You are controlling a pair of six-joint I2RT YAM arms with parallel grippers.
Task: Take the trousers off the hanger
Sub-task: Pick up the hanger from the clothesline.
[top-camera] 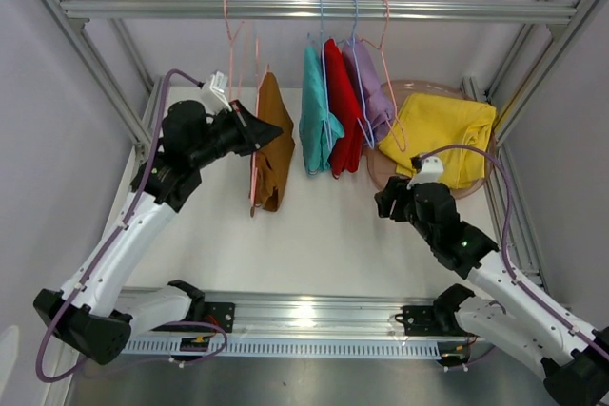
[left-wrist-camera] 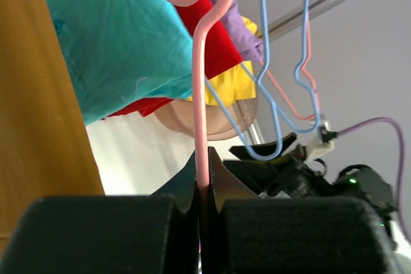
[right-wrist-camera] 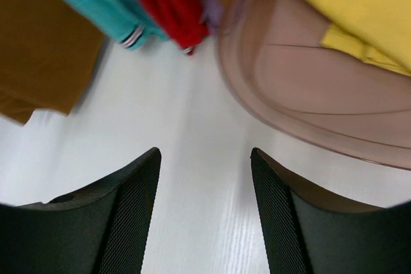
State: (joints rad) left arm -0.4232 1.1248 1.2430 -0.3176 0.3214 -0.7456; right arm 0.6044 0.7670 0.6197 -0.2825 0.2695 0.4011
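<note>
The brown trousers (top-camera: 274, 140) hang on a pink hanger (top-camera: 254, 173) from the top rail (top-camera: 314, 9). My left gripper (top-camera: 259, 130) is shut on that hanger's wire (left-wrist-camera: 200, 94), with the brown cloth (left-wrist-camera: 32, 94) just beside it. The teal (top-camera: 317, 111), red (top-camera: 343, 106) and lavender (top-camera: 369, 87) trousers hang side by side on their own hangers. The yellow trousers (top-camera: 440, 130) lie in the pinkish tub (top-camera: 381, 170). My right gripper (top-camera: 388, 202) is open and empty, low over the table just in front of the tub (right-wrist-camera: 302, 101).
Metal frame posts stand at the back corners and sides. A blue hanger (left-wrist-camera: 270, 120) and another pink one dangle by the lavender trousers. The right arm (left-wrist-camera: 321, 171) shows beyond the left gripper. White table (top-camera: 314, 235) lies between the arms.
</note>
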